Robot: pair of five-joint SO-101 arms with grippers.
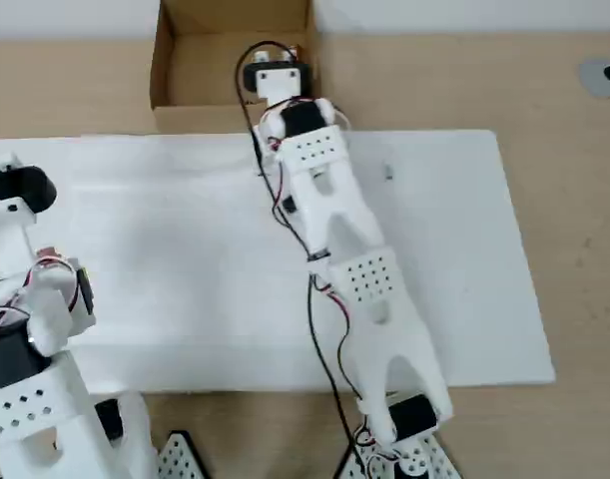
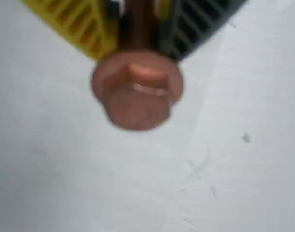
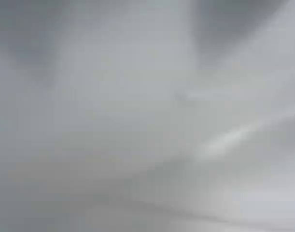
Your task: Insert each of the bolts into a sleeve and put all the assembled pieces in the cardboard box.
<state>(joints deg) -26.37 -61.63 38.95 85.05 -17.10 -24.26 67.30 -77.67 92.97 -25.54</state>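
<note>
Your left gripper (image 2: 137, 48) pinched a bolt (image 2: 136, 92) over the mat (image 2: 50, 169); boxing it remained. I couldn't tell your right gripper's (image 1: 277, 68) grip.

A pale wooden bench (image 1: 574, 200) ran under everything, with a large white board (image 1: 185, 249) lying flat across its middle. A small dark speck (image 1: 388, 172) marked the board toward its far side. A grey round disc (image 1: 602, 75) with a dark spot sat on the bare wood near the far right corner. A light wall (image 1: 434, 15) rose behind the far edge. Up close, the board's surface (image 2: 65, 169) showed faint scratches and a tiny dark fleck (image 2: 245, 138).
</note>
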